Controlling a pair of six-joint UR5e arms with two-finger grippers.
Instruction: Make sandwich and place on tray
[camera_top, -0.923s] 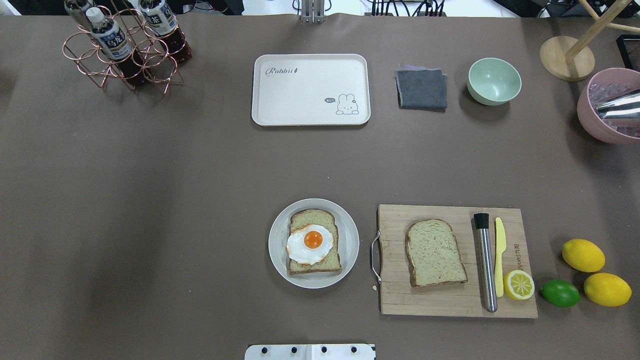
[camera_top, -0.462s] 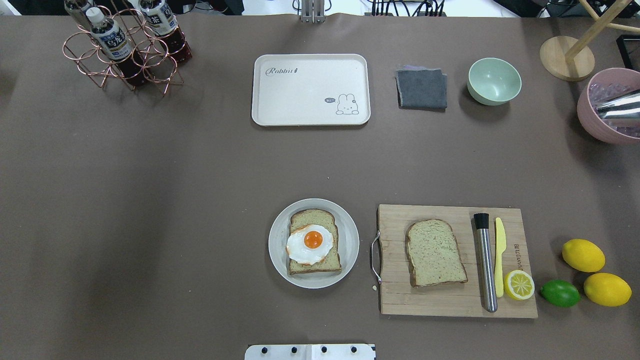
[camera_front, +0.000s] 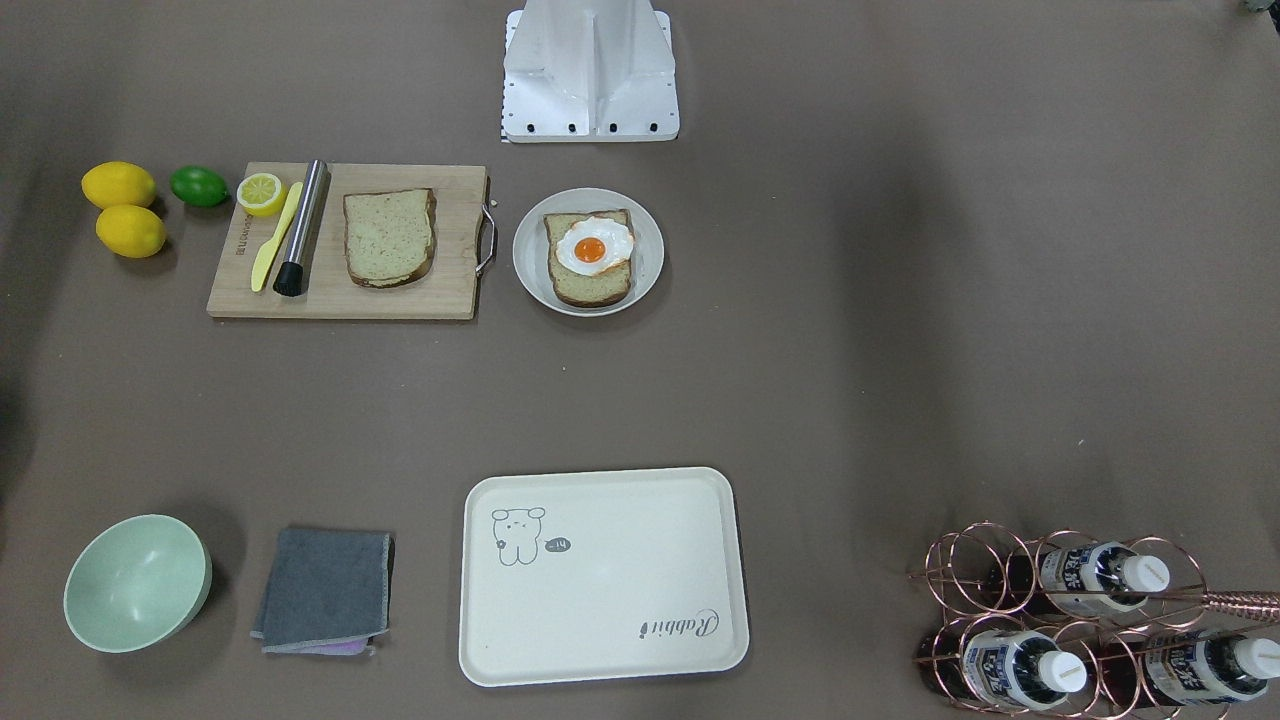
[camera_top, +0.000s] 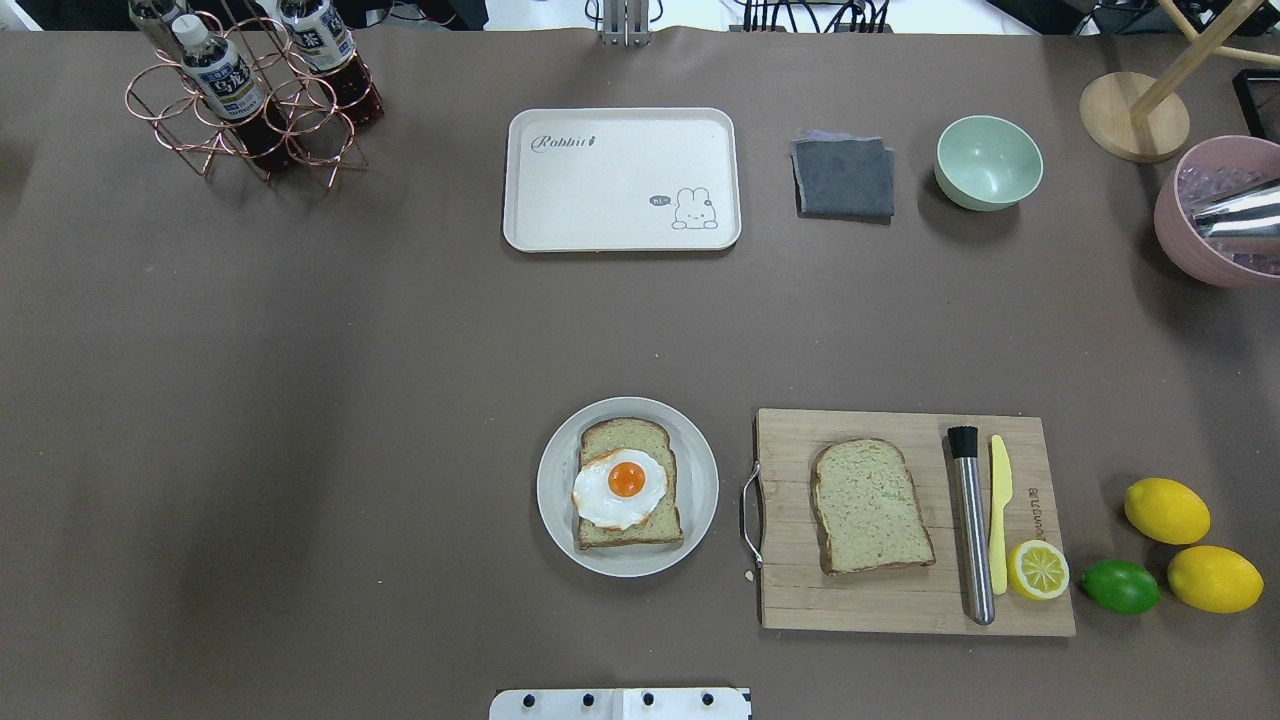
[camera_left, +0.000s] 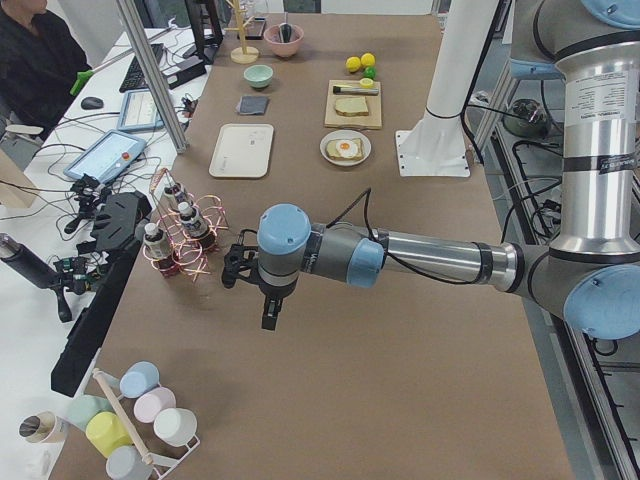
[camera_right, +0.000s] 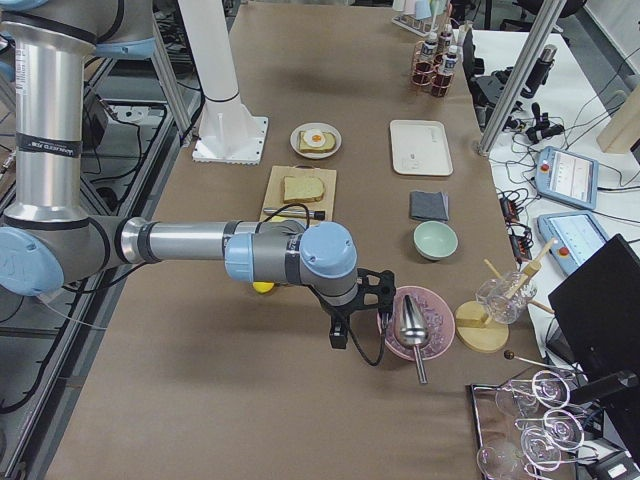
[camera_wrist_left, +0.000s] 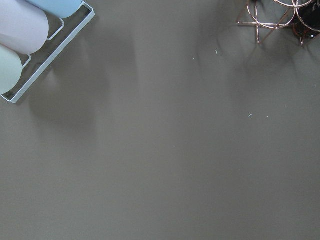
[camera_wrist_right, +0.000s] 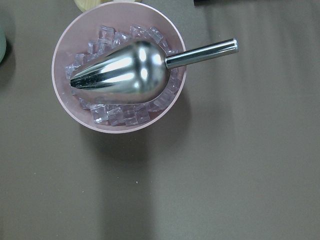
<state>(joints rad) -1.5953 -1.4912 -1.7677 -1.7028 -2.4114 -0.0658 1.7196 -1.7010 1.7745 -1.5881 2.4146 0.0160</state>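
Brown matte covering spans the table (camera_top: 400, 350). Low in the centre of the overhead view, a smooth, round pale-grey plate (camera_top: 702, 500) carries 1 square, porous bread slice (camera_top: 650, 527) topped by a glossy white fried egg (camera_top: 620, 490) with an orange yolk. The 2nd slice (camera_top: 870, 505) lies flat on the grained wooden cutting board (camera_top: 800, 590) to the right, so the sandwich is unassembled. The cream, round-cornered tray (camera_top: 620, 180) sits at upper centre, well apart.

The left gripper (camera_left: 270, 318) hangs near the copper wire bottle rack (camera_left: 185, 235). The right gripper (camera_right: 339, 338) hangs beside the pink ice bowl (camera_right: 443, 320). I cannot tell how either pair of jaws stands. Nothing in the overhead view has shifted since 0.5 s ago.
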